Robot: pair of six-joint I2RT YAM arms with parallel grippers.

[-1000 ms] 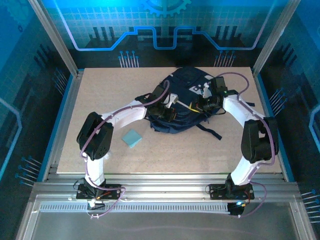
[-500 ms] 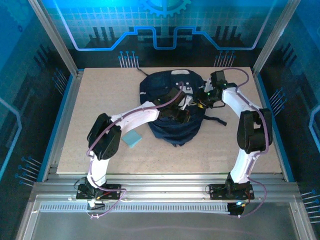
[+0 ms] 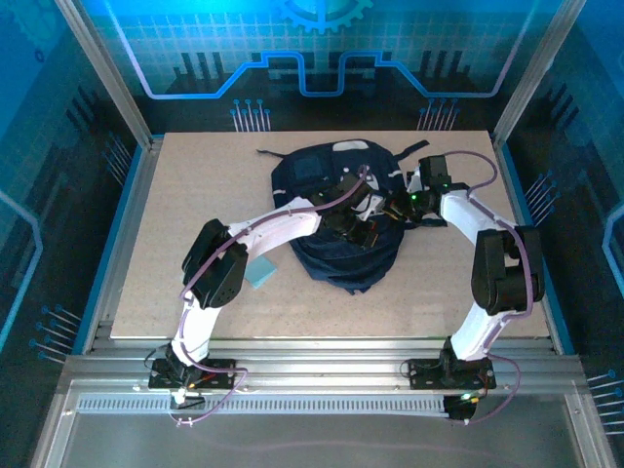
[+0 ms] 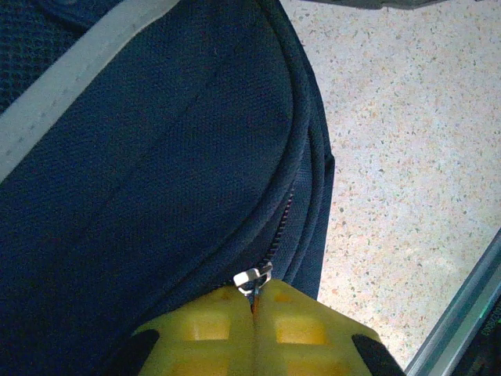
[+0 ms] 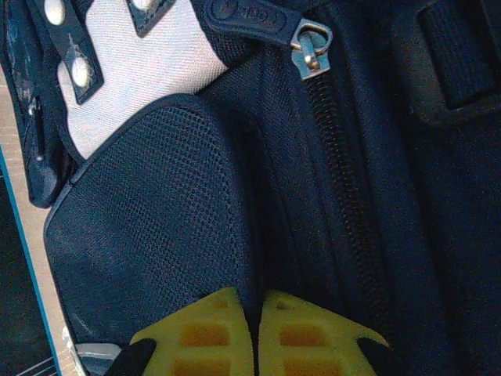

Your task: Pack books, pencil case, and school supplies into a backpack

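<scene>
The navy backpack (image 3: 336,210) lies at the back middle of the table, its fabric bunched between both arms. My left gripper (image 3: 359,216) rests on top of it, shut on a small metal zipper pull (image 4: 254,278) at the end of a closed zipper; the yellow fingers (image 4: 211,329) press together. My right gripper (image 3: 398,207) is shut on a fold of the backpack's fabric (image 5: 257,258) beside a mesh side pocket (image 5: 149,227) and another zipper (image 5: 313,51). The light-blue pad (image 3: 258,271) lies on the table, partly under the left arm. The books and the pencil case are out of view.
The speckled tabletop (image 3: 195,195) is bare left of and in front of the backpack. A metal frame rail (image 4: 462,313) runs along the table's edge. Blue walls and frame posts (image 3: 107,78) close in the sides and back.
The backpack has been dragged and turned on the table, bunching up. Both grippers moved with it, the left arm stretching further right across the pad. The loose strap at the right still lies out.
</scene>
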